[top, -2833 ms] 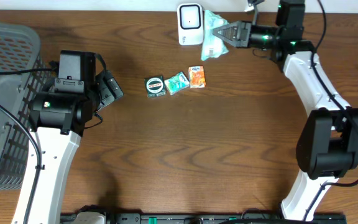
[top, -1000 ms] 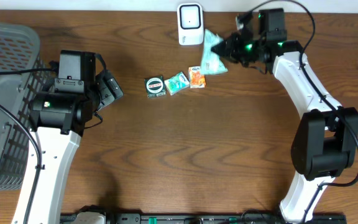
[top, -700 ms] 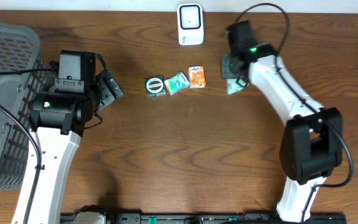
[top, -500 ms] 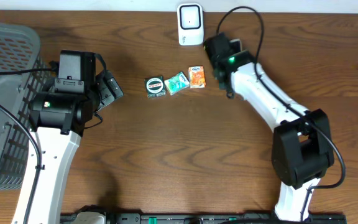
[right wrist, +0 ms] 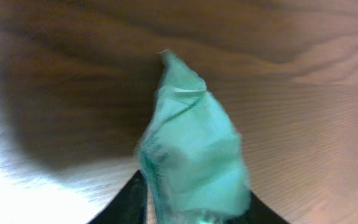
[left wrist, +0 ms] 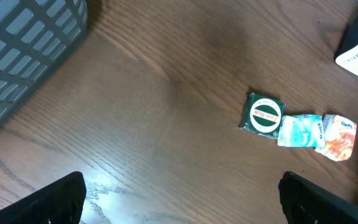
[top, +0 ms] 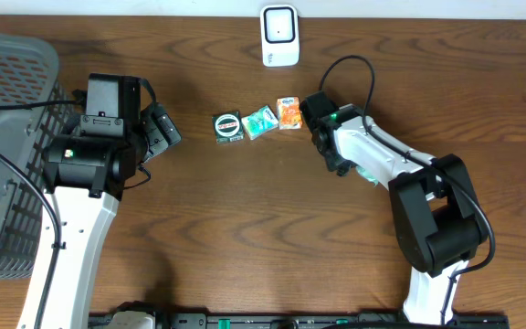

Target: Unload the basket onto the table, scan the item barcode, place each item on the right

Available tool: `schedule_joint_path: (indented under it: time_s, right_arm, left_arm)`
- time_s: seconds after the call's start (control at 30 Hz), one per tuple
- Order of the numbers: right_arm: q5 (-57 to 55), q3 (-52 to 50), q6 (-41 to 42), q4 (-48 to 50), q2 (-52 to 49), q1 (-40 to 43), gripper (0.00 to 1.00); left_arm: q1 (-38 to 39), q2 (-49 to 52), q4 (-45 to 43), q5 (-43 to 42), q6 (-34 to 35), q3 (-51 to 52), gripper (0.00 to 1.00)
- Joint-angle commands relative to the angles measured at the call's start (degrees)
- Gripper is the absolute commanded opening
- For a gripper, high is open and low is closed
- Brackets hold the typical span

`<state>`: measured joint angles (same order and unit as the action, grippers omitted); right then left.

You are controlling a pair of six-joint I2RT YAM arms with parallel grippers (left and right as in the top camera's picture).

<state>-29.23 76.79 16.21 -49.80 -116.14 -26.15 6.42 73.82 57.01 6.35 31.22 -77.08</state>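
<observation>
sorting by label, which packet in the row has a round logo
The dark green packet at the row's basket end; teal packet and orange packet lack one.

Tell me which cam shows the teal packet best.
Right wrist: the teal packet fills the frame, crumpled, above the wooden table. Overhead shows only a sliver of it poking out beside the right arm. Left wrist misses it entirely.

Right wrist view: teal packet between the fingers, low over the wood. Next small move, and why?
Probably open the right hand to let the packet down, then grip it again: the teal packet hangs low over the table, far from the scanner, so setting it down looks intended.
</observation>
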Motion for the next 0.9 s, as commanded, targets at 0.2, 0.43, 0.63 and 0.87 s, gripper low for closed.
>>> schedule_joint_path:
  time_s: [0.2,0.43,0.63,0.87]
  right_arm:
    - [10.29,17.53,-0.28,-14.60,-0.22,-2.60,0.94]
    - [20.70,18.71,-10.16,-18.25,-0.24,5.07,0.81]
    - [27.47,10.84,-12.46,-16.15,-0.24,9.81,0.77]
    - [27.43,2.89,-11.98,-9.25,-0.24,10.40,0.51]
  left_arm:
    - [-0.24,-0.09,0.20,0.35,-0.57,-0.79,0.98]
    - [-0.24,-0.09,0.20,0.35,-0.57,-0.79,0.98]
    - [-0.24,-0.09,0.20,0.35,-0.57,-0.79,0.98]
    - [-0.24,-0.09,0.20,0.35,-0.57,-0.79,0.98]
